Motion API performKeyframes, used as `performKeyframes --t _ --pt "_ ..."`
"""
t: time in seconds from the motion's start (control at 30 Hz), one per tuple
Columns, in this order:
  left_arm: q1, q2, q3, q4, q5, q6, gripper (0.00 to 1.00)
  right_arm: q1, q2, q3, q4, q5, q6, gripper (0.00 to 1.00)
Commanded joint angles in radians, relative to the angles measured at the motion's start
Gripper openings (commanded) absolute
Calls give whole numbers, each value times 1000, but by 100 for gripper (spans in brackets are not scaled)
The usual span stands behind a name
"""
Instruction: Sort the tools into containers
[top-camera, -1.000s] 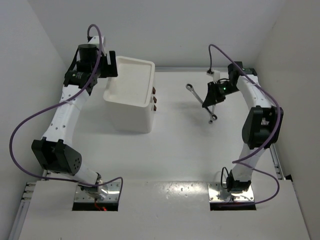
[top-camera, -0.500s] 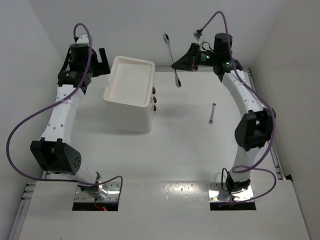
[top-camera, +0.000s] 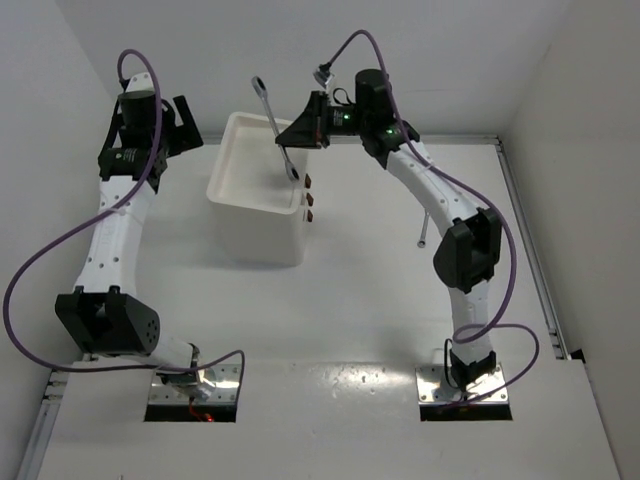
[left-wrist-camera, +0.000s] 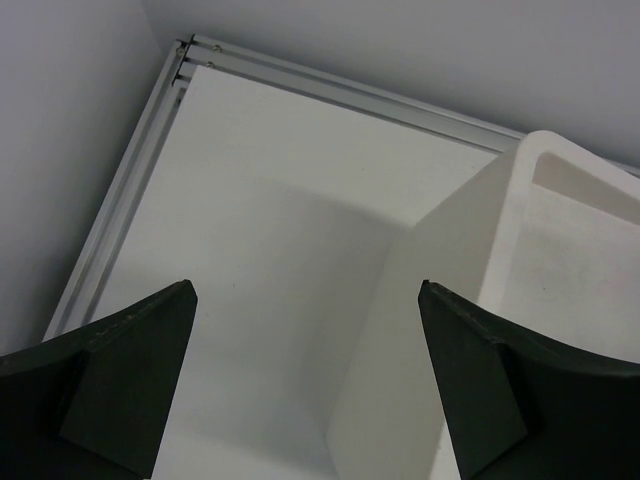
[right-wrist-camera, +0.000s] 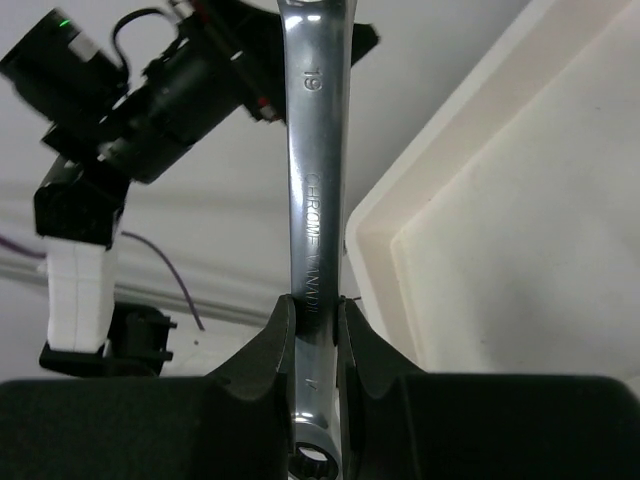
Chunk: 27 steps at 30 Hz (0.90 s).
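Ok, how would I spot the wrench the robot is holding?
Find the big white bin at the back of the table. Over its right side, the right gripper pinches a long silver wrench, tilted in the air. The other silver tool lies flat on the table.

**COLOUR REFERENCE: VISIBLE COMPONENTS**

The bin (top-camera: 258, 190) is plain white and unpatterned. The surface (top-camera: 360, 290) is white. The held wrench (right-wrist-camera: 315, 200) is bright silver with stamped lettering along its shank. The loose wrench (top-camera: 425, 228) is silver-grey. The fingers (right-wrist-camera: 265, 360) are matt black. Arm links (top-camera: 120, 230) are white with black joints. The cables (top-camera: 358, 32) are purple. A green indicator light (top-camera: 343, 117) shows at the right wrist. Small items (top-camera: 309, 199) at the bin's side are reddish-brown.
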Motion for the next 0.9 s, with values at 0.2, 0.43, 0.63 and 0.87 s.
performKeyframes --t 0.2,0.43,0.63,0.87 --pt "29 -60 -27 24 21 -19 100 52 109 101 39 110 6 0" --pt "38 -78 -49 24 30 -19 100 62 141 81 -44 133 -94 0" --pt "47 -87 -70 24 39 -19 100 72 160 81 -70 157 -134 0" --pt "47 -106 -79 24 39 -19 100 82 170 81 -67 157 -134 52"
